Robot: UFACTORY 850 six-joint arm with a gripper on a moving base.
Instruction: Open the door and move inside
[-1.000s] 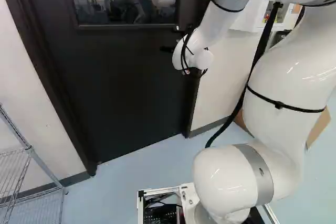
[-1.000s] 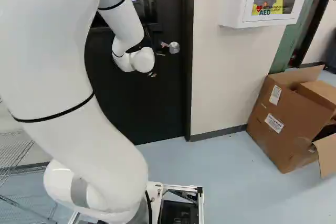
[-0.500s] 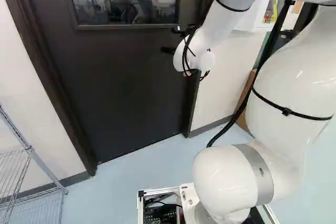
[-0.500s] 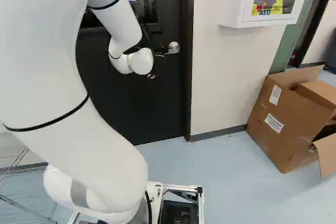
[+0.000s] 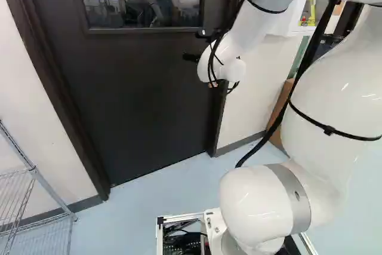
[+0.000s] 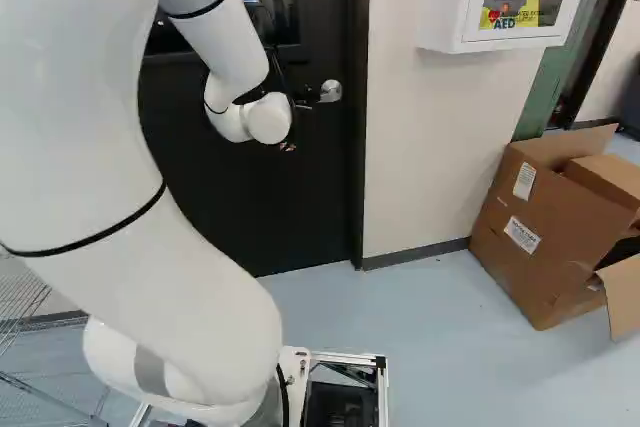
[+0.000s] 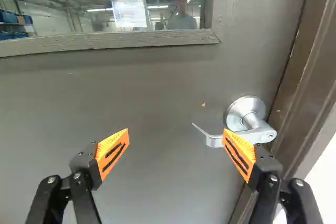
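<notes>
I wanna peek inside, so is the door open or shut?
Shut. The door sits flat in its frame, with no gap to see through beside the handle.

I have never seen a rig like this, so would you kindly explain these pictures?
This is one white robot arm on a moving base. Two cameras on the base, behind the arm to its left and right, look past it at a closed dark door; a third, on the wrist, looks along the black pincer. The pincer is open, holding nothing; one orange pad overlaps the metal lever handle in that view, but I cannot tell whether they touch. An open cardboard box stands on the floor.
</notes>
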